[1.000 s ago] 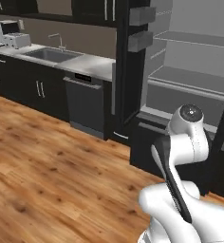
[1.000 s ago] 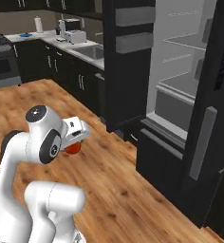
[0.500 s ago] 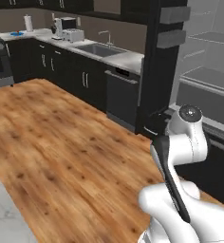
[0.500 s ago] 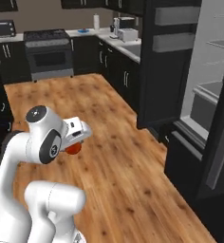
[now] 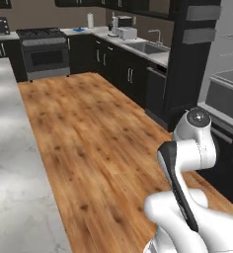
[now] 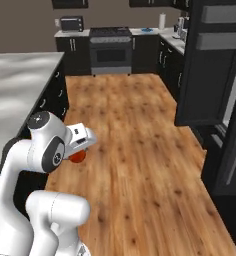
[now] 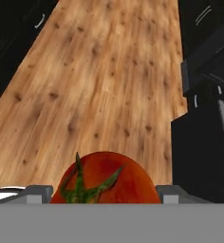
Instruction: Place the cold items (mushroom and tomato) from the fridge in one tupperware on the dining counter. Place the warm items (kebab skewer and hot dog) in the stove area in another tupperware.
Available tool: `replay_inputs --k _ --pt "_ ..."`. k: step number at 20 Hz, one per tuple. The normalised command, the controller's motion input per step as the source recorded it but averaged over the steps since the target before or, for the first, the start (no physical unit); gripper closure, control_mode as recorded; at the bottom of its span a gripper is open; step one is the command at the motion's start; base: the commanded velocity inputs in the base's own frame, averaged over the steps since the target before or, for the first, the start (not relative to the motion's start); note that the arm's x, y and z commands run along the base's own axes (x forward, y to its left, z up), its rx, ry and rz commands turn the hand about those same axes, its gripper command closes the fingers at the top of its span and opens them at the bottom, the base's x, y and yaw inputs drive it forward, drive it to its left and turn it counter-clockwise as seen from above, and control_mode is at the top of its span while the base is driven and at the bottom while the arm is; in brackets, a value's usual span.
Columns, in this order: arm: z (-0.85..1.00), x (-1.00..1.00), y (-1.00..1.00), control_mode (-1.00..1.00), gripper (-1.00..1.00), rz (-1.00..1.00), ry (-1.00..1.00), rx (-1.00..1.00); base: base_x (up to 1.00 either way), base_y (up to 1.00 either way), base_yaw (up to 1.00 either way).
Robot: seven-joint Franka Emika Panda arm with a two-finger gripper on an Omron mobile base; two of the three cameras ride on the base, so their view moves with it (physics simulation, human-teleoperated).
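The gripper (image 7: 104,192) clasps the tomato (image 7: 104,178) — green stem showing; both hang above the wood floor (image 7: 99,80).

wood floor (image 5: 89,128); black stove (image 6: 110,47) at far wall; sink (image 5: 149,47) on counter.

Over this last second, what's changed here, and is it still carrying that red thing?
The base has turned: the open fridge has slid out to the right of both base views, and the stove and grey counter have come in. That is the cameras swinging, not the furniture moving. The arm kept its folded pose, and the tomato stays gripped in the jaws of the gripper.
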Motion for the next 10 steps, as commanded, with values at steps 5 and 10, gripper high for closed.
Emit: replay_inputs --k 5,10 --pt "0.0 0.0 0.0 1.0 1.0 0.0 0.0 0.0 -1.0 -0.28 0.4" --pt "0.0 0.0 0.0 1.0 1.0 0.0 0.0 0.0 -1.0 -0.25 0.39"
